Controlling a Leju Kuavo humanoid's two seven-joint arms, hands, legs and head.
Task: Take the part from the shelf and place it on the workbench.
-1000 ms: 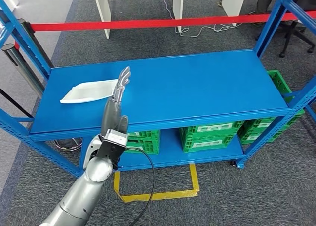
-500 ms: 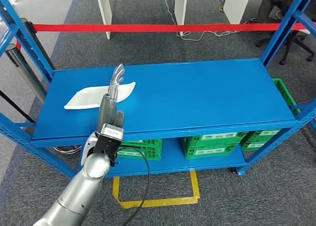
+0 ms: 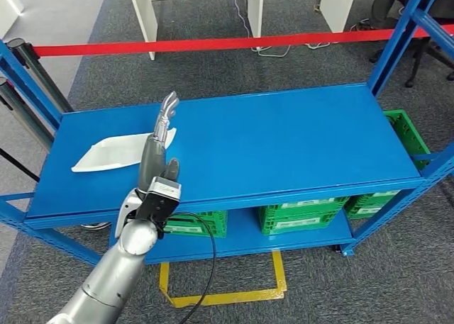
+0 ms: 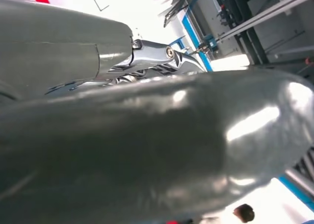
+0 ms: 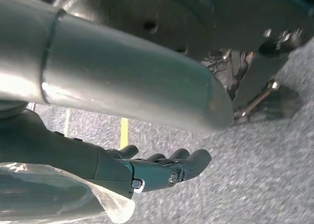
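The part is a long, flat white piece lying on the left half of the blue shelf top. My left hand is raised in front of the part's right end, fingers straight and pointing up, holding nothing. In the left wrist view its thick grey thumb takes up most of the picture, with a silver finger behind it. My right hand hangs over the grey carpet with dark fingers stretched out and nothing in them.
Green crates stand on the lower shelf level. Blue uprights frame the rack at both ends. A red barrier tape runs behind it. A yellow square is marked on the carpet in front.
The whole picture has shifted sideways, so the camera moved. My left hand stays raised and open at the part's right end. The part lies where it was on the shelf.
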